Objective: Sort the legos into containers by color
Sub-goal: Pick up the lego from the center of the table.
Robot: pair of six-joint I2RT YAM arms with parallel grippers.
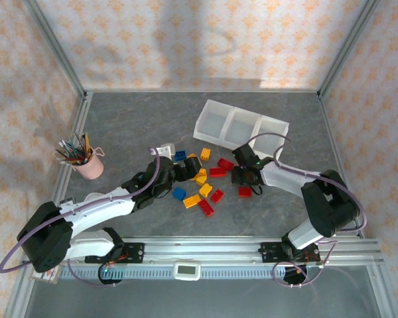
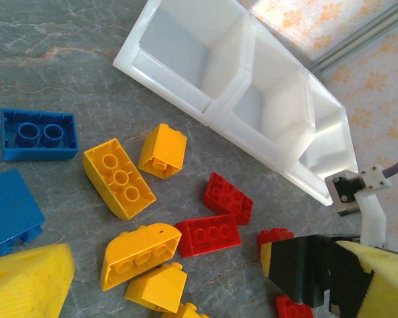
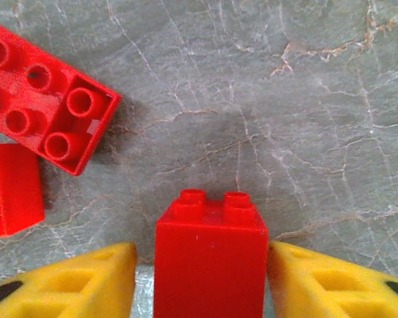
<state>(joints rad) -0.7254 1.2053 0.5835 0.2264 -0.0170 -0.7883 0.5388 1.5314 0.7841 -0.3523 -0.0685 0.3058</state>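
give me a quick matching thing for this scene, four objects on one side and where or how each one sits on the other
Things:
1. pink cup
2. white tray
3. upright red brick
4. blue brick

Places or states:
A. lying underside up, round tubes showing
B. between the fingertips of the right gripper
C. standing far left in the top view
D. all three compartments empty

Pairs: 1-C, 2-D, 3-B, 4-A

A grey, marble-veined tabletop [image 1: 139, 112] is enclosed by walls [image 1: 199, 40] papered in cream with an orange floral print. Aluminium posts [image 1: 53, 43] are set at the far corners, and an aluminium rail [image 1: 212, 246] along the near edge. Soft shadows are cast on the far wall.
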